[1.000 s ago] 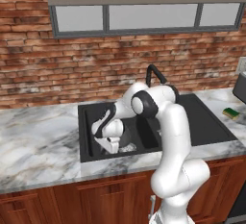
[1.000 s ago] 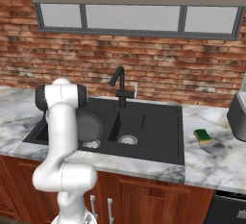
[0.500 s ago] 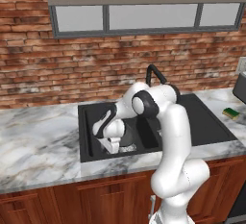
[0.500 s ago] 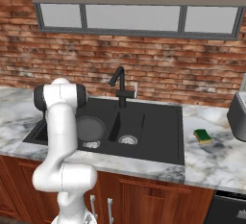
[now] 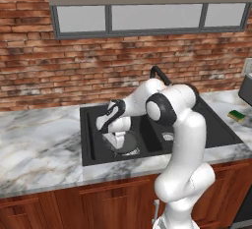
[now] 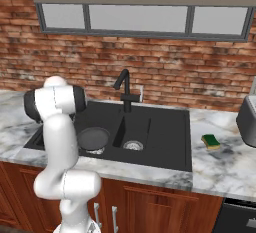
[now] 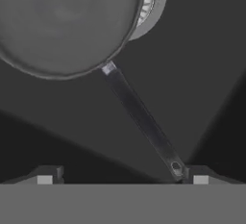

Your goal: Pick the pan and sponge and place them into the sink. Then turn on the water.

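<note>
The dark pan (image 5: pixel 127 145) (image 6: pixel 93 138) lies flat on the floor of the left basin of the black sink (image 5: pixel 93 158) (image 6: pixel 167 129), partly over its steel drain (image 7: pixel 150 4). In the hand view the pan (image 7: pixel 62 21) sits at the top and its straight black handle (image 7: pixel 144 119) runs down toward the right fingertip (image 7: pixel 199 179). My gripper (image 5: pixel 119 142) (image 7: pixel 122 179) hangs low in that basin, open, with its fingertips wide apart and nothing held between them. The yellow and green sponge (image 5: pixel 237 115) (image 6: pixel 211 141) rests on the marble counter right of the sink. No water falls from the black faucet (image 5: pixel 158 71) (image 6: pixel 124 84).
A grey appliance (image 5: pixel 246 88) (image 6: pixel 247 122) stands on the counter at the far right, just behind the sponge. The right basin holds only its drain (image 6: pixel 132 145). A brick wall and window rise behind the faucet. Marble counter (image 5: pixel 39 139) stretches left of the sink.
The pan has gone from tilted in the hand to lying flat on the left basin's floor. The arm has clearly shifted. The sponge has not moved.
</note>
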### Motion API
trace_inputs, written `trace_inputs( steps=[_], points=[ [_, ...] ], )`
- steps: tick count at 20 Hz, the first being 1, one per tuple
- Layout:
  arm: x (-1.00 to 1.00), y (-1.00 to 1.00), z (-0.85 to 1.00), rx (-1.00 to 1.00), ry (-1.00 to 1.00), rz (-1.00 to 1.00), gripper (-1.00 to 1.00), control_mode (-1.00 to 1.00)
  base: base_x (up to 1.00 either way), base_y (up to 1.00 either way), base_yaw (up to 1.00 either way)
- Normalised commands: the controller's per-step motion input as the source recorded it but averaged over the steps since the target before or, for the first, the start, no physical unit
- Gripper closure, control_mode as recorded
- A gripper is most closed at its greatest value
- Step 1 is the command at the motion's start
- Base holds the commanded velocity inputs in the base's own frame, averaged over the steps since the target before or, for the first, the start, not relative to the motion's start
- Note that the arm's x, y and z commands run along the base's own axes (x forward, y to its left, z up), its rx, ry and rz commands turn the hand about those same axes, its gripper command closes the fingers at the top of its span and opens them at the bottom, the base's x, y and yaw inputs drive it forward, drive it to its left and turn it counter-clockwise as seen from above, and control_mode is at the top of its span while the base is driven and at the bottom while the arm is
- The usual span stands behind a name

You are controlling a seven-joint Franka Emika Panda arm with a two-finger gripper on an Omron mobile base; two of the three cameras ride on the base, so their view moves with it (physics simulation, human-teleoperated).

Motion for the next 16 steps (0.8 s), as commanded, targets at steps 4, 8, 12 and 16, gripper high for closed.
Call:
trace_inputs(
  steps=[4,8,12,16],
  points=[
    [-0.52,-0.07,1.0,-0.07,-0.22,0.23,-1.0,-1.0,0.0,0.0,0.0],
    [-0.85,-0.26,1.0,-0.25,-0.3,0.31,-1.0,-1.0,0.0,0.0,0.0],
    [-0.98,-0.41,1.0,-0.28,-0.34,0.39,-1.0,-1.0,0.0,0.0,0.0],
    [-0.94,-0.5,1.0,-0.23,-0.29,0.37,-1.0,-1.0,0.0,0.0,0.0]
  ],
)
